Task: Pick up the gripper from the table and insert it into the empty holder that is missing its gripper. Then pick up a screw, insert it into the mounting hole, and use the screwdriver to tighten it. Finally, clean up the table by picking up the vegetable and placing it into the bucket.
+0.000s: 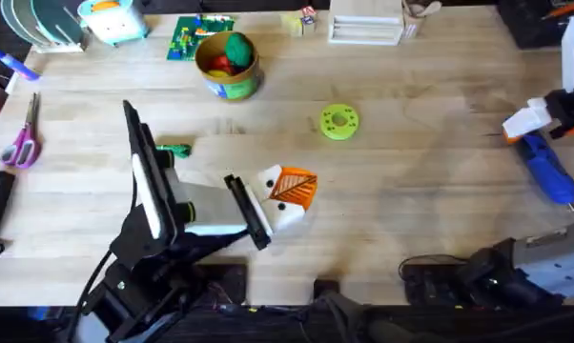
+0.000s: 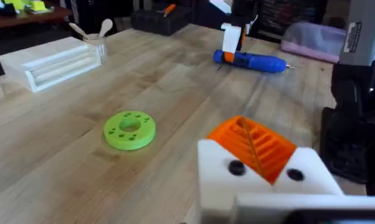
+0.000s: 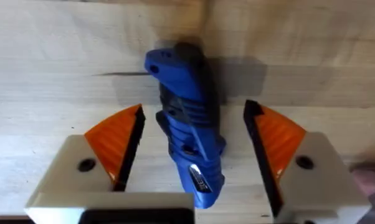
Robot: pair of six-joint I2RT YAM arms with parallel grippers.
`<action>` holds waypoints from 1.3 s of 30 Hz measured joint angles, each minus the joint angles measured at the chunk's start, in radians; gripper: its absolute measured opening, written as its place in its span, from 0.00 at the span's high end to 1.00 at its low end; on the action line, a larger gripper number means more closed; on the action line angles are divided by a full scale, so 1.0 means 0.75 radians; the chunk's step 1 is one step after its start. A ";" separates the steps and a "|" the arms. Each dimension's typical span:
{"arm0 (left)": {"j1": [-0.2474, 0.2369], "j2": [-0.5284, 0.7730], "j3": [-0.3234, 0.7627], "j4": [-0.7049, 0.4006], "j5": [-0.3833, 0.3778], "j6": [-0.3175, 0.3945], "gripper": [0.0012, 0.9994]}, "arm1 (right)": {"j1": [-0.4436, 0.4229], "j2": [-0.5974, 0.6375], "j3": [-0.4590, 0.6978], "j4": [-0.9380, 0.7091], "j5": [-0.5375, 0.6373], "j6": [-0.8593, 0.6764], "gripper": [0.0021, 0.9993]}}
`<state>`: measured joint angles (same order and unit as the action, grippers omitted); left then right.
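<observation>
One screwdriver (image 3: 186, 124) lies between the right pincer (image 3: 190, 146)'s two spread fingers, ungripped; left pincer (image 1: 289, 191) shut, empty.

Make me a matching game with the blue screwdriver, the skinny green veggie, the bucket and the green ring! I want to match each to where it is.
Things:
1. screwdriver
2. vegetable
3. bucket
4. lime-green disc

Places:
A. mid-table, alone
B. far side, toys inside
C. between the right gripper's open jaws
D. beside the left arm

Pairs: 1-C, 2-D, 3-B, 4-A
</observation>
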<state>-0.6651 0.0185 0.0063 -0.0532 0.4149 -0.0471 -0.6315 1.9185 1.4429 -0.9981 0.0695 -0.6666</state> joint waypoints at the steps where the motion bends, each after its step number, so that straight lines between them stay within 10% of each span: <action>1: 0.000 0.000 0.000 0.000 0.000 0.000 0.98 | 0.000 0.015 -0.003 0.001 -0.001 0.000 0.01; 13: 0.000 0.000 0.000 0.000 0.000 0.000 0.98 | 0.000 0.054 -0.049 0.029 0.006 -0.054 0.04; 25: 0.000 0.000 0.000 0.000 0.000 0.000 0.98 | -0.002 0.052 -0.053 0.070 0.020 -0.068 0.98; 39: 0.000 0.000 0.000 0.000 0.000 0.000 0.98 | 0.091 -0.119 -0.049 0.060 -0.023 0.041 0.98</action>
<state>-0.6651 0.0185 0.0063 -0.0532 0.4149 -0.0471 -0.5631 1.8291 1.4065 -0.9532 0.0521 -0.6358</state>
